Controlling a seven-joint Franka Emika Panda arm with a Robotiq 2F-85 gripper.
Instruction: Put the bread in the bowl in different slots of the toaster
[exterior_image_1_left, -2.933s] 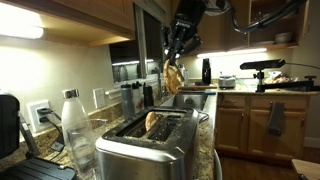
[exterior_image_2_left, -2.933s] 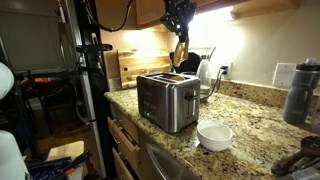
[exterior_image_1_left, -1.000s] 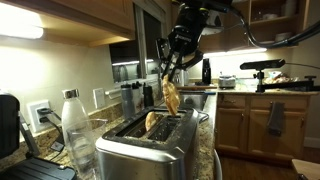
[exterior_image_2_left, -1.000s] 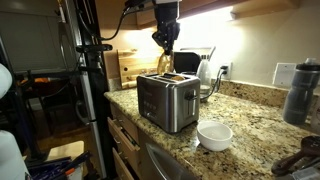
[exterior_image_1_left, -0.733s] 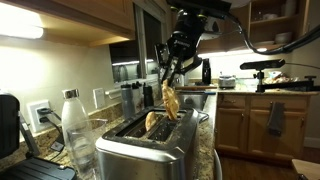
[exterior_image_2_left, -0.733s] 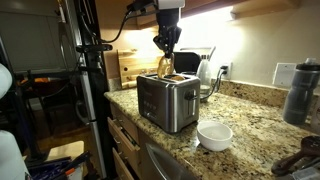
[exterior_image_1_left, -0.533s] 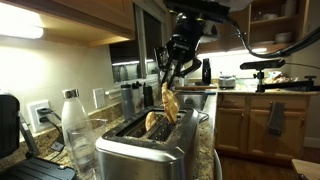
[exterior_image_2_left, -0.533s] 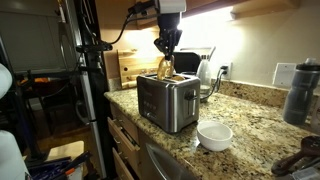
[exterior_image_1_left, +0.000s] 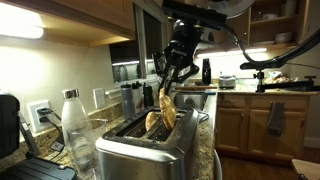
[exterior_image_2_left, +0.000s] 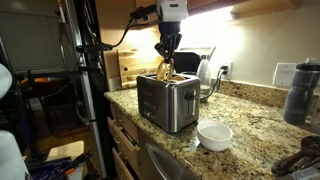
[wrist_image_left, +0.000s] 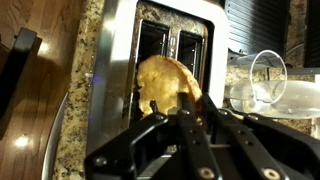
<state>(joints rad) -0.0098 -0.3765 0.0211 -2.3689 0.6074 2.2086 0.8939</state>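
The steel toaster (exterior_image_1_left: 150, 150) stands on the granite counter and shows in both exterior views (exterior_image_2_left: 167, 102). One tan bread slice (exterior_image_1_left: 151, 123) stands in a toaster slot. My gripper (exterior_image_1_left: 167, 88) is shut on a second bread slice (exterior_image_1_left: 165, 106) and holds it just above the toaster top. In an exterior view the gripper (exterior_image_2_left: 166, 60) holds the slice (exterior_image_2_left: 166, 69) over the toaster. In the wrist view the held bread (wrist_image_left: 165, 84) hangs from the gripper (wrist_image_left: 186, 104) above the dark slots of the toaster (wrist_image_left: 112, 60). The white bowl (exterior_image_2_left: 214, 135) in front of the toaster looks empty.
A clear bottle with a silver cap (exterior_image_1_left: 73, 125) stands next to the toaster. A wooden board (exterior_image_2_left: 130, 66) leans behind it. A drinking glass sits beside the toaster. A grey bottle (exterior_image_2_left: 298, 92) stands on the counter at the far end.
The gripper has lowered the held bread slice from high above the toaster down to just over its top. The slice in the slot has not moved.
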